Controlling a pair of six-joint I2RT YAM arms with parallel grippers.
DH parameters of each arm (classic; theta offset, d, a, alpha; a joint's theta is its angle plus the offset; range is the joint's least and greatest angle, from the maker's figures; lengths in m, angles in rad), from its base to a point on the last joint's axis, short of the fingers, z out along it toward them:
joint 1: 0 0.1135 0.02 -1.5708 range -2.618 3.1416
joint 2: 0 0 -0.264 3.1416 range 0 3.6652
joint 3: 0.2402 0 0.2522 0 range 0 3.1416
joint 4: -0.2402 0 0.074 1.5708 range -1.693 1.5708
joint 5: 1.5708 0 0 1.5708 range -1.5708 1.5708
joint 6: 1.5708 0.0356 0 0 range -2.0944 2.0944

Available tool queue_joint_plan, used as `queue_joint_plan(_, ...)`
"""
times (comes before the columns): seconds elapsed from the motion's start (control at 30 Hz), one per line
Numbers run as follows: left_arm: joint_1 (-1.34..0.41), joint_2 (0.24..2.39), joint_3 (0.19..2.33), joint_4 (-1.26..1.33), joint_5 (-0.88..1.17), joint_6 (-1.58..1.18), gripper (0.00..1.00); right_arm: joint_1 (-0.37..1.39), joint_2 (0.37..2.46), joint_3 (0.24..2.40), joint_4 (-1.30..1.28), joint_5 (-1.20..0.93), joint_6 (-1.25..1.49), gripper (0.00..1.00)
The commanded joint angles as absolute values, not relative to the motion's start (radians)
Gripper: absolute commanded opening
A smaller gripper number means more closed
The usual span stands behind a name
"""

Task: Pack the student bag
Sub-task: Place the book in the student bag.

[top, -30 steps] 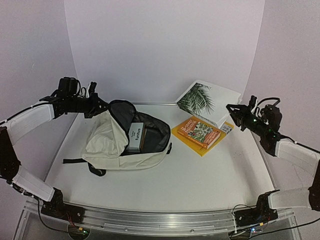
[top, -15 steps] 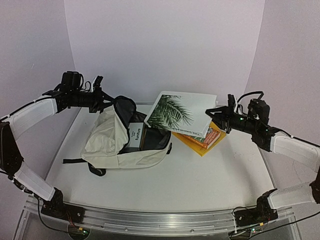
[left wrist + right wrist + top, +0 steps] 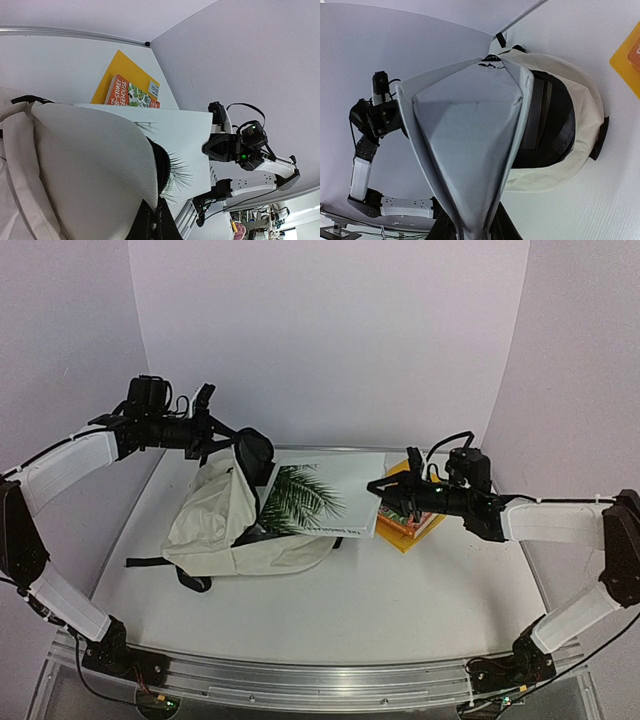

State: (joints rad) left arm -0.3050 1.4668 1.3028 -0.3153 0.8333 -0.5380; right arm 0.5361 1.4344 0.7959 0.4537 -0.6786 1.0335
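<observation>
The cream student bag [image 3: 215,525] lies on the table at the left, its black-lined mouth facing right. My left gripper [image 3: 228,437] is shut on the bag's upper flap [image 3: 95,165] and holds it lifted. My right gripper [image 3: 378,490] is shut on the right edge of a white book with a palm leaf cover [image 3: 315,498]. The book's left end reaches into the bag's mouth. In the right wrist view the book [image 3: 465,150] fills the middle, with the bag's opening [image 3: 555,125] behind it. A book lying in the bag earlier is now hidden in the top view but still partly shows in the right wrist view.
An orange book [image 3: 412,520] lies on a yellow book [image 3: 405,538] at the right of the bag, behind my right gripper; both also show in the left wrist view [image 3: 127,92]. A black strap [image 3: 150,561] trails left from the bag. White walls stand behind and at both sides.
My right gripper has carried the palm leaf book from above the book stack leftward and down, its left end now in the bag's mouth. My left gripper lifted the flap slightly higher and rightward.
</observation>
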Motion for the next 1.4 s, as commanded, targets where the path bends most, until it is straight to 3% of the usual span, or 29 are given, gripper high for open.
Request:
queue_joint_plan(0.0, -0.323, 1.457, 1.409, -0.267, 0.918, -0.485, 0.00, 0.573, 1.510, 0.867, 0.594, -0.655, 1.052, 0.20)
queue_joint_plan(0.43, -0.373, 1.495, 1.501, -0.288, 0.925, -0.465, 0.00, 0.636, 1.839, 1.076, 0.572, -0.659, 1.120, 0.19)
queue_joint_plan(0.73, -0.436, 1.528, 1.515, -0.258, 0.906, -0.473, 0.00, 0.756, 2.091, 1.260, 0.694, -0.494, 1.199, 0.20)
queue_joint_plan(1.1, -0.456, 1.527, 1.488, -0.240, 0.903, -0.489, 0.00, 0.807, 2.321, 1.538, 0.709, -0.523, 1.194, 0.37)
queue_joint_plan(1.37, -0.497, 1.587, 1.505, -0.189, 0.930, -0.517, 0.00, 0.844, 2.387, 1.702, 0.524, -0.456, 1.059, 0.39)
